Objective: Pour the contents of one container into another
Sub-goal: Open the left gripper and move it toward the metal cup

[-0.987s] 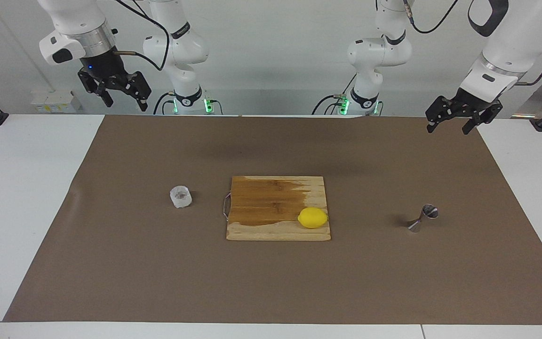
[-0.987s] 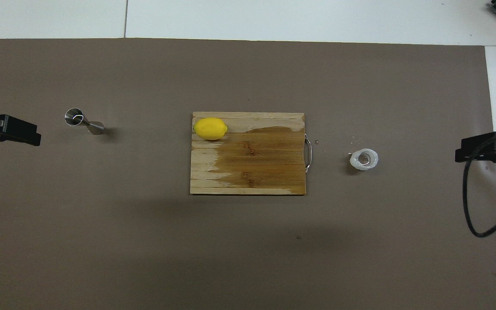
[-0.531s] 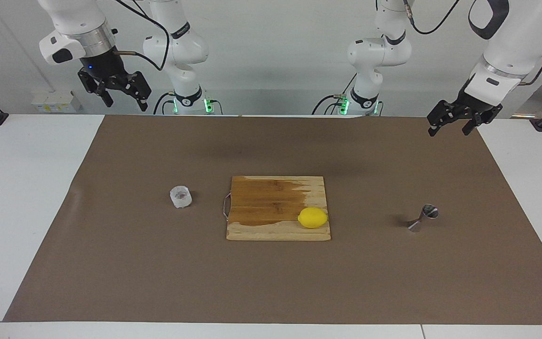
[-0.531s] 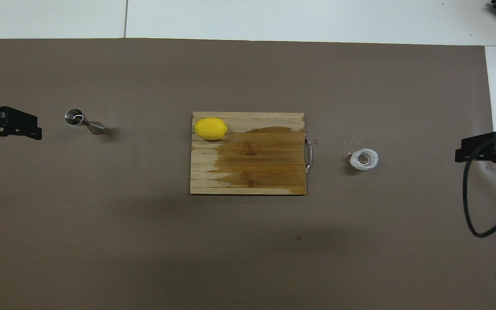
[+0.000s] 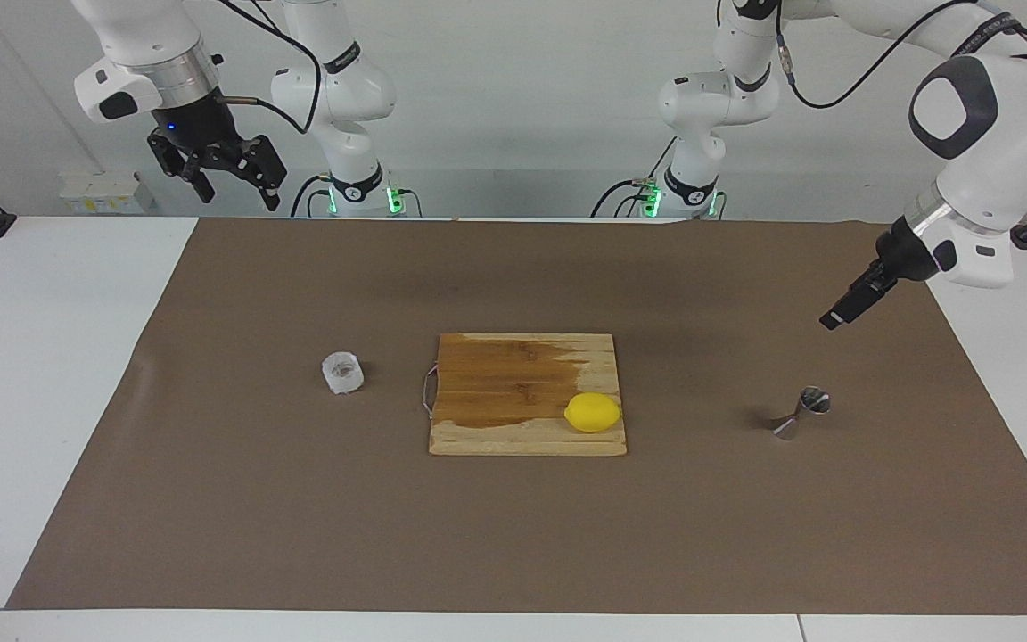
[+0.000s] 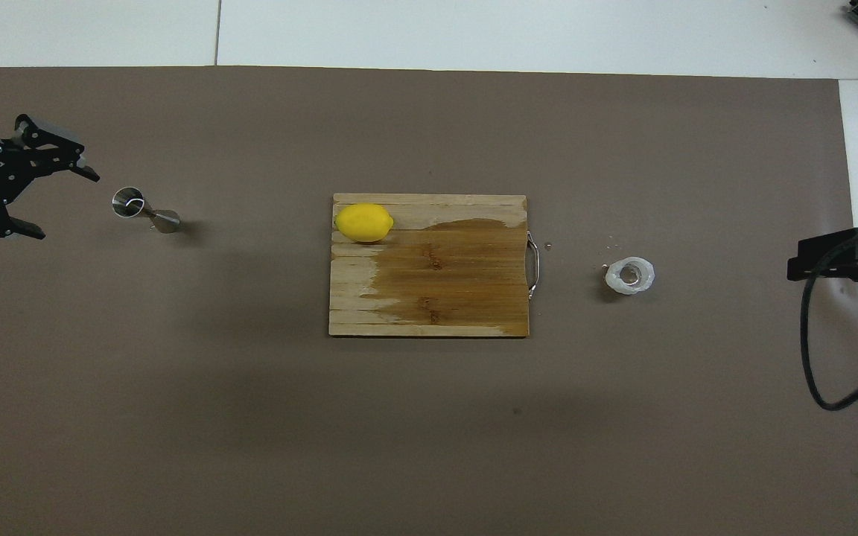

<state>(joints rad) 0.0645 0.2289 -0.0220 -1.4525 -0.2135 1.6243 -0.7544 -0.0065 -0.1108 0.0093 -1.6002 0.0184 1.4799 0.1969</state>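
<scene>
Watching the left gripper (image 6: 64, 197) first: you are looking at it hanging in the air over the brown mat (image 5: 513, 535), beside the jigger (image 5: 801, 414) at the left arm's end of the table, its fingers spread wide and holding nothing. The jigger is standing upright on the mat, well apart from the cutting board (image 5: 513, 374) in the middle, where a lemon (image 5: 593, 412) is sitting on the corner farther from the robots. The cup (image 5: 341, 373) is resting on the mat beside the board's wire handle, toward the right arm's end. The right gripper (image 5: 228, 174) is waiting up high near its base, jaws parted and empty.

You are probably heading into a grasp of the jigger, and that is where I am expecting trouble. It is narrow at the waist and looks top-heavy, so a finger brushing one cone before the other could be tipping it over or sending it rolling. The cup's thin crinkled wall may be buckling under a firm squeeze, spilling whatever is inside before any pouring. Misaligning the cup over the jigger's small mouth would be wetting the mat instead.
</scene>
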